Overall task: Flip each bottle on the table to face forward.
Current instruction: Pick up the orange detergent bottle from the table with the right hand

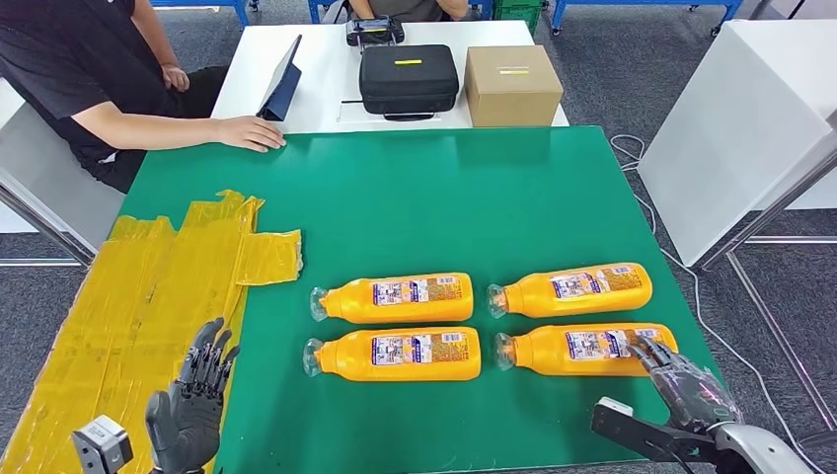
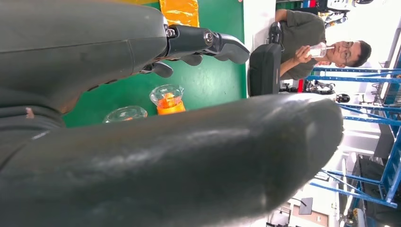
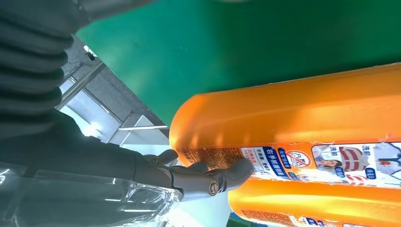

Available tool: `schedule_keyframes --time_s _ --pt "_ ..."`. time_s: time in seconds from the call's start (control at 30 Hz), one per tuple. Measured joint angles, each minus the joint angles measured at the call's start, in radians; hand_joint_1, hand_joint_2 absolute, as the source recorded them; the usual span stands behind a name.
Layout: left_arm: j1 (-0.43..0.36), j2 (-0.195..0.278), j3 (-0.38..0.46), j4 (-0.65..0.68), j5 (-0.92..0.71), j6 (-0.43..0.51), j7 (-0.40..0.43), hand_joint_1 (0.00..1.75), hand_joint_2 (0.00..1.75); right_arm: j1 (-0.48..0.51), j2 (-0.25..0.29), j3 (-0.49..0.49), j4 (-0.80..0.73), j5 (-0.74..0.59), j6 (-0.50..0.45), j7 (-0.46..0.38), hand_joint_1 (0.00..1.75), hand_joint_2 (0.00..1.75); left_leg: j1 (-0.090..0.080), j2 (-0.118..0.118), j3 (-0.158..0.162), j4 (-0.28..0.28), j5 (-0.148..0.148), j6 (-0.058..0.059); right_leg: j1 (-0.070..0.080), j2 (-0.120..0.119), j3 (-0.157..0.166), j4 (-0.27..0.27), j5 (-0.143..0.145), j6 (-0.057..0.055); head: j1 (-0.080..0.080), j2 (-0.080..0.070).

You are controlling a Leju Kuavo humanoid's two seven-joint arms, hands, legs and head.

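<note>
4 orange plastic bottles (image 1: 399,298) lie label-up on the green table (image 1: 415,197). The right hand (image 1: 681,380) touches the near-right orange bottle (image 1: 582,349) without grasping it. The left hand (image 1: 192,405) is spread, released.

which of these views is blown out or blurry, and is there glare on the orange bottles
Head view: evenly lit and sharp, with soft sheen along the orange plastic bottles on the green mat. Left wrist view: background at the picture's right edge overexposed to white, and the near grey thumb of the left hand is a soft blur. Right wrist view: broad glare bands on the bottle, label print still readable beside the right hand's fingers.
</note>
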Motion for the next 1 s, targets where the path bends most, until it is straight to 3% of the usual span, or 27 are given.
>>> schedule_keyframes --time_s 0.57,0.7,0.87,1.0 --pt "0.038 0.006 0.016 -0.030 0.023 0.024 0.013 0.00 0.00 -0.100 0.022 0.041 0.007 -0.011 -0.015 -0.004 0.00 0.00 0.000 -0.001 0.001 0.000 0.000 0.000 0.000 0.000 0.000 0.000 0.000 0.000 0.000 0.000" --pt "0.034 0.006 0.016 -0.036 0.023 0.032 0.019 0.00 0.00 -0.100 -0.035 0.001 0.005 -0.105 -0.001 -0.036 0.00 1.75 -0.001 -0.002 0.002 0.001 0.001 0.001 -0.001 0.000 0.000 0.000 0.000 0.000 0.000 0.000" --pt "0.019 0.007 0.016 -0.036 0.027 0.028 0.019 0.00 0.00 -0.007 -0.180 -0.174 -0.022 -0.296 0.100 -0.100 0.00 1.75 -0.004 -0.004 0.000 0.001 0.000 0.003 -0.003 -0.003 -0.001 0.000 -0.001 0.001 0.000 0.000" --pt "0.007 0.007 0.016 -0.036 0.028 0.020 0.019 0.00 0.00 0.059 -0.253 -0.293 -0.053 -0.353 0.158 -0.106 0.00 1.75 -0.004 -0.001 0.000 0.001 -0.002 0.005 -0.004 0.000 -0.001 0.000 -0.001 0.001 0.000 0.000"
